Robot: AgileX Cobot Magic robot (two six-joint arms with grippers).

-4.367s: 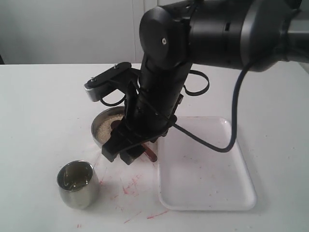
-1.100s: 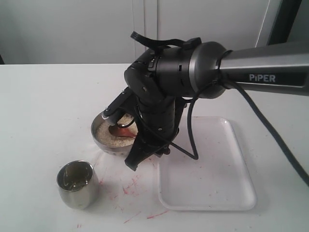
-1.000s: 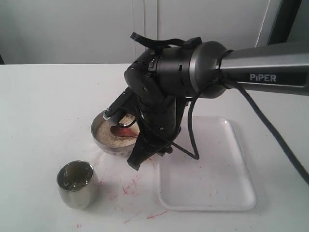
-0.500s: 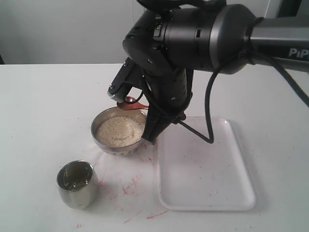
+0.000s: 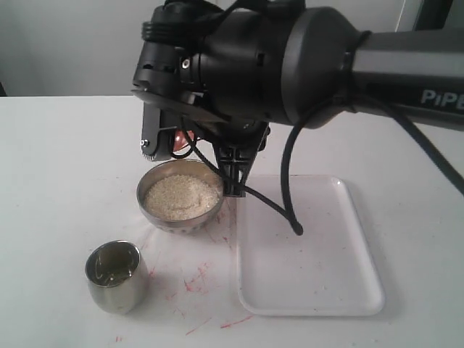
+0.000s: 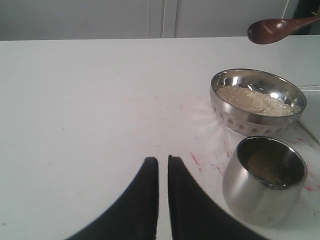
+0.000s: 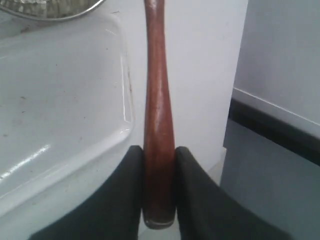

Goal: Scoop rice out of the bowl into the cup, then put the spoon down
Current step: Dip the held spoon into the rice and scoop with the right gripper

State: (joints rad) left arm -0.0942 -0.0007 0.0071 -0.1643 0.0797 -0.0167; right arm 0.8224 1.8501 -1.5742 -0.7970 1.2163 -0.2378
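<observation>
aloft, spoon (image 6: 280, 29) above bowl (image 5: 174, 221) of rice (image 5: 180, 196).
right gripper (image 7: 159, 150) clamps the spoon handle; left gripper (image 6: 161, 161) closed, empty; cup (image 5: 116, 279) stands near bowl.

From where I'm standing the right arm (image 5: 290, 65) is hiding nearly all of the spoon (image 5: 178, 138), its scoop is showing only its underside to the left wrist view, and the bowl (image 7: 55, 17) is running off the right wrist view's edge.

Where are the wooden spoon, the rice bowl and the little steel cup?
spoon (image 6: 270, 31), left wrist view, on its oval scoop.
bowl (image 5: 174, 224), exterior view, on its outer wall.
cup (image 5: 116, 291), exterior view, on its outer wall.
</observation>
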